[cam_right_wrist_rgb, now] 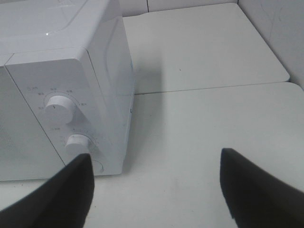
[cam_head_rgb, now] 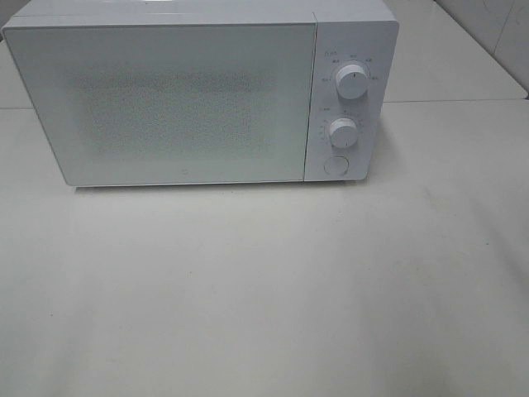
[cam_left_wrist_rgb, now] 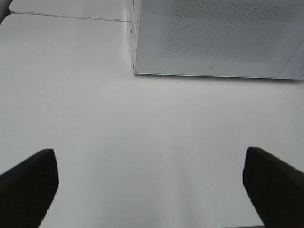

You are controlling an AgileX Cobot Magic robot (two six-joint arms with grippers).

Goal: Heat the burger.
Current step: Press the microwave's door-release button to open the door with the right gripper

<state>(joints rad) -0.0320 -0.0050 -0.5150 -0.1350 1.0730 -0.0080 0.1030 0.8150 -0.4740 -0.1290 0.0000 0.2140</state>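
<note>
While pincers [cam_left_wrist_rgb: 149, 159] [cam_right_wrist_rgb: 156, 157] gape, microwave [cam_head_rgb: 190, 95] (shut) sits.

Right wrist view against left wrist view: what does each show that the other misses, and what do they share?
Only the right wrist view: the upper knob, the lower knob, the side wall and the right gripper, jaws apart and empty. Only the left wrist view: the door's wide speckled window and the left gripper, jaws wide apart and empty. Both: the white microwave on the white table; no burger shows in either.
</note>
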